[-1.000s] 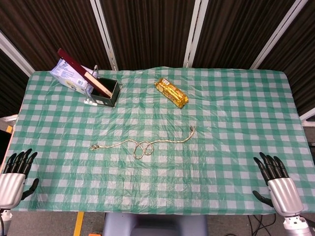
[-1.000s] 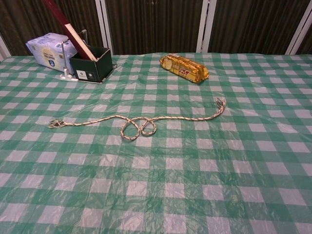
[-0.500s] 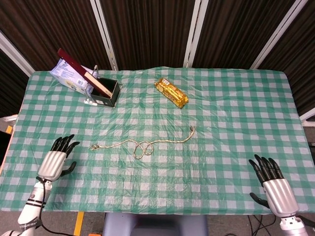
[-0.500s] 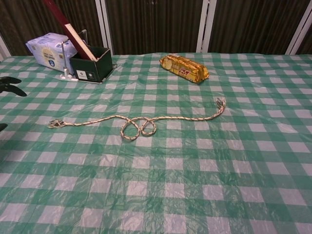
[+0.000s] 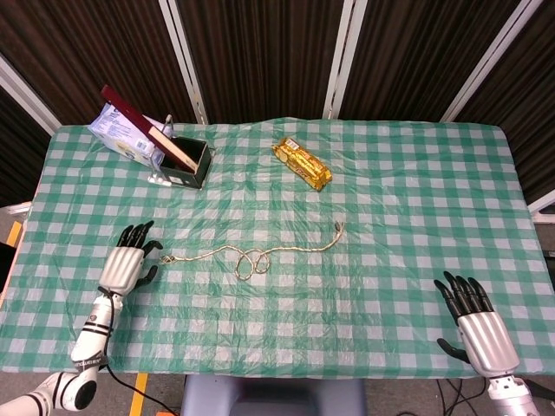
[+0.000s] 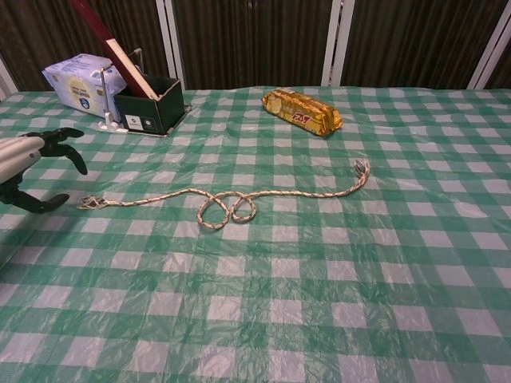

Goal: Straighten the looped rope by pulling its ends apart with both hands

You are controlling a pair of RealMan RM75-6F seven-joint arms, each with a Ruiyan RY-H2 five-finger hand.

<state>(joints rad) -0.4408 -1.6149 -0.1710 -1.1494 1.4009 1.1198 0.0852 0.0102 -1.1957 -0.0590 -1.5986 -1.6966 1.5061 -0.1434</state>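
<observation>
The left hand [image 5: 127, 261] hovers over the green-checked tablecloth [image 5: 390, 191] with its dark fingers [image 5: 139, 234] spread and nothing between them; in the chest view the same hand [image 6: 36, 163] enters from the left edge, upper fingers and thumb apart, holding nothing. Just to the right of its fingertips, close but not touching, lies the near end of the rope [image 5: 251, 256], a small frayed knot. From there the cord runs rightward, away from the left hand, curls into a double loop about midway along its length, then continues right and bends up to a second frayed end, which points toward the far side of the table. In the chest view the rope [image 6: 226, 206] rests flat on the cloth along its whole length, the loop overlapping itself.

Beyond the left hand, toward the far edge of the table, stand a dark green box [image 5: 184, 165] with a maroon-and-tan flat object [image 5: 139, 121] leaning out of it, and behind that a pale blue packet [image 5: 121, 134]. Farther right on the far side, beyond the loop, lies a gold snack wrapper [image 5: 302, 164].

The right hand [image 5: 473, 321] sits at the near right corner of the table, fingers extended and apart, gripping nothing; it is well apart from the rope's right end, which lies up and to its left. The chest view does not show this hand.
</observation>
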